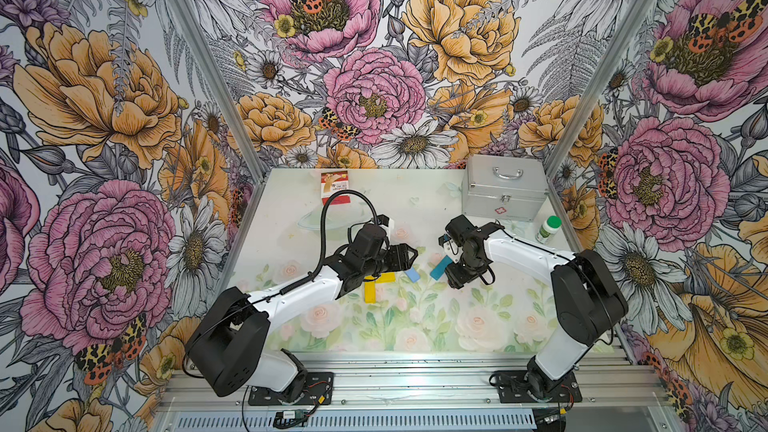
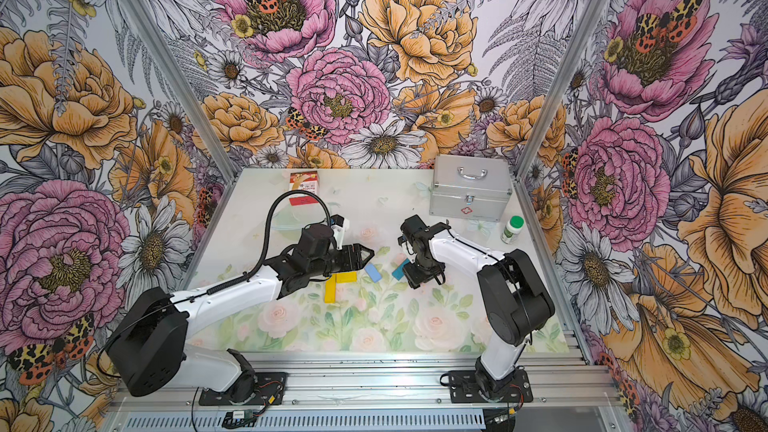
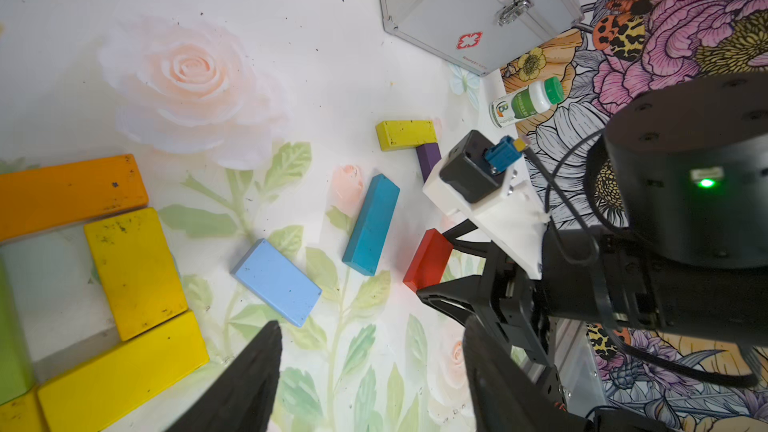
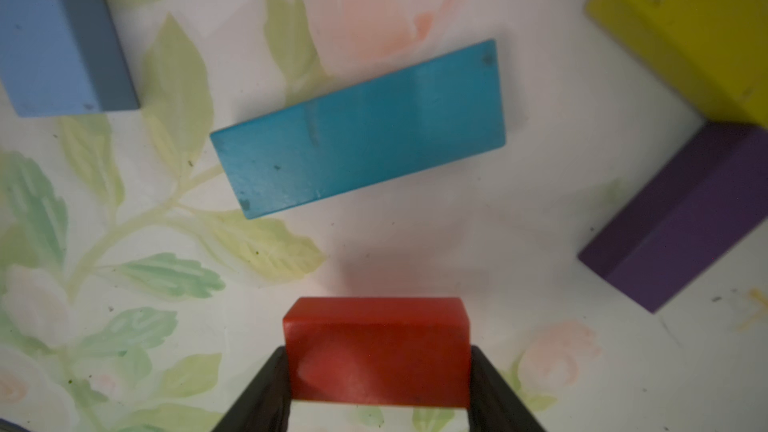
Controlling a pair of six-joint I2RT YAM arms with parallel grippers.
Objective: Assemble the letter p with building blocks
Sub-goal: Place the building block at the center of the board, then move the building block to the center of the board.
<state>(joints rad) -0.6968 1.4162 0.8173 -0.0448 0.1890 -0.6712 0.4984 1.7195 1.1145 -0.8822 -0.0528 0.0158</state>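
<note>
Building blocks (image 3: 137, 272) are flat painted rectangles; right tool (image 4: 378, 367) grips red block (image 4: 376, 326).

- Your left gripper (image 3: 372, 326) shows two black fingers spread wide, with nothing between them.
- An orange block (image 3: 70, 195), a short yellow block (image 3: 135, 272) and a long yellow block (image 3: 124, 371) sit grouped together.
- A light blue block (image 3: 276, 282) and a teal block (image 3: 371, 224) lie apart.
- The right gripper (image 3: 434, 265) has a finger either side of a red block (image 3: 424, 259).

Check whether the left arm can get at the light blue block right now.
Probably yes. The left gripper is open and empty, and the light blue block lies flat just ahead of it, apart from the teal block.
</note>
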